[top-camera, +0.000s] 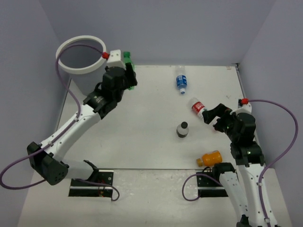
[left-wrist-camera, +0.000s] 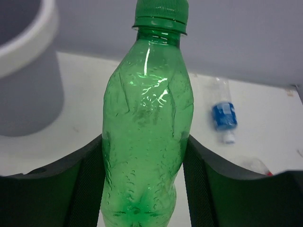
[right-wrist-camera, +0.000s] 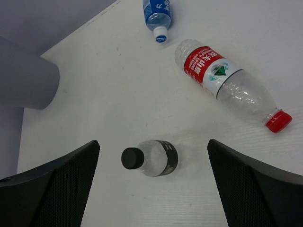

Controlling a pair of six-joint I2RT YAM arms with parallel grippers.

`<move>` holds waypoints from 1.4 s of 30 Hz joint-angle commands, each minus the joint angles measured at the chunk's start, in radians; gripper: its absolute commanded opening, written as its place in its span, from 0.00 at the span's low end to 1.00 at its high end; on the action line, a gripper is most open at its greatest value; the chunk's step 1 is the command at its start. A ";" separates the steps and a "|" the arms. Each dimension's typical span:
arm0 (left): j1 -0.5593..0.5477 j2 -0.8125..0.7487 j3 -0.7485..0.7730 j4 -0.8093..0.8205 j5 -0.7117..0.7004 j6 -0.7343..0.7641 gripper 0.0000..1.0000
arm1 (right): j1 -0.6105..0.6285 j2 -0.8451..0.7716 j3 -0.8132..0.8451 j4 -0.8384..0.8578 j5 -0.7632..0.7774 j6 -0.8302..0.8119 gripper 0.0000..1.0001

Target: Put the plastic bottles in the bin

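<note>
My left gripper (top-camera: 126,67) is shut on the green bottle (top-camera: 128,60), held up just right of the bin (top-camera: 81,70), a round bucket with a thick white rim. In the left wrist view the green bottle (left-wrist-camera: 147,123) stands cap-up between the jaws of the left gripper (left-wrist-camera: 144,142), with the bin (left-wrist-camera: 28,71) at the left. My right gripper (top-camera: 211,118) is open and empty. In the right wrist view the right gripper (right-wrist-camera: 152,142) hangs over an upright dark-labelled bottle (right-wrist-camera: 154,158) with a black cap. A red-labelled clear bottle (right-wrist-camera: 222,80) lies beside it.
A blue-labelled clear bottle (top-camera: 181,80) lies at the far middle of the table. The red-labelled bottle (top-camera: 197,107) lies just left of my right gripper. The dark-labelled bottle (top-camera: 182,130) stands mid-table. An orange bottle (top-camera: 210,158) lies near the right arm's base.
</note>
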 commanded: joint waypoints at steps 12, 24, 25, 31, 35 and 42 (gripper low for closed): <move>0.681 0.622 0.808 -0.211 0.132 -0.053 0.04 | 0.000 0.073 0.034 0.012 0.002 -0.022 0.99; 0.690 0.552 0.788 -0.151 0.184 0.000 1.00 | -0.001 0.099 0.043 0.006 -0.027 -0.052 0.99; 0.689 0.534 0.793 -0.151 0.211 0.000 1.00 | -0.001 0.097 0.045 -0.002 -0.030 -0.058 0.99; 0.606 0.404 0.717 -0.122 0.310 0.054 1.00 | 0.001 0.079 0.052 -0.049 -0.070 -0.105 0.99; 0.455 0.289 0.543 -0.085 0.259 0.143 1.00 | 0.029 0.090 0.042 -0.050 -0.104 -0.122 0.99; 0.412 -0.096 -0.106 0.163 0.477 0.092 1.00 | 0.302 0.197 0.073 -0.035 0.102 -0.087 0.99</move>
